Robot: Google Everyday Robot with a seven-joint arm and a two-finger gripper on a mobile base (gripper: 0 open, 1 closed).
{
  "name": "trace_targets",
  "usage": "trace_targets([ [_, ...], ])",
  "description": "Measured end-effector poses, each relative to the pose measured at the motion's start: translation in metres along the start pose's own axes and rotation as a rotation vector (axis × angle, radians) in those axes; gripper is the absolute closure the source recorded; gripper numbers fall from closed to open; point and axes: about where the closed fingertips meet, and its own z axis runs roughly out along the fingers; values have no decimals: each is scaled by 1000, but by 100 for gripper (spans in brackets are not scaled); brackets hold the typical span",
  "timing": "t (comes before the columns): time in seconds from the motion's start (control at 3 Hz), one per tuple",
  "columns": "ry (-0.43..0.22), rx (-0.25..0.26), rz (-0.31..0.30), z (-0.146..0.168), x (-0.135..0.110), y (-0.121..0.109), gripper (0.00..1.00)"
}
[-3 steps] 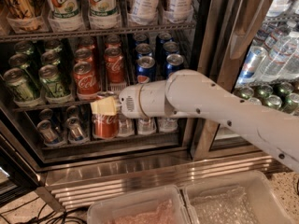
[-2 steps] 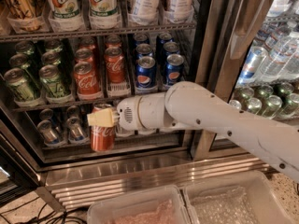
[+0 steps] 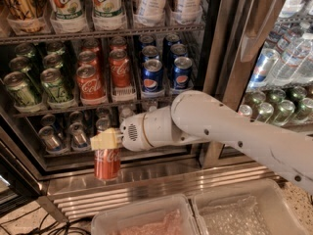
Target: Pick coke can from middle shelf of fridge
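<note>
Fridge (image 3: 215,58) front, steel sill low down. Pincer (image 3: 105,140) gripping top of coke can (image 3: 107,163). Can upright, outside fridge, below middle shelf (image 3: 63,108). Green cans (image 3: 54,84), Pepsi cans (image 3: 152,75) up on shelf. Plastic bins (image 3: 142,219) underneath. Nothing blocking can.

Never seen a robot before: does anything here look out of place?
Yes: one red aluminium cola can sits on no shelf. It is upright in front of the stainless-steel sill below the racks, gripped at its top by the robot's tool.
</note>
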Motion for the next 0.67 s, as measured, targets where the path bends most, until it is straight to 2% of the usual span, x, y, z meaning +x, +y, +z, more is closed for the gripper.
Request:
trace_targets([
  [0.33,82,1,63,-10,22,10,100],
  [0.67,126,-9,99,-14,35,20,100],
])
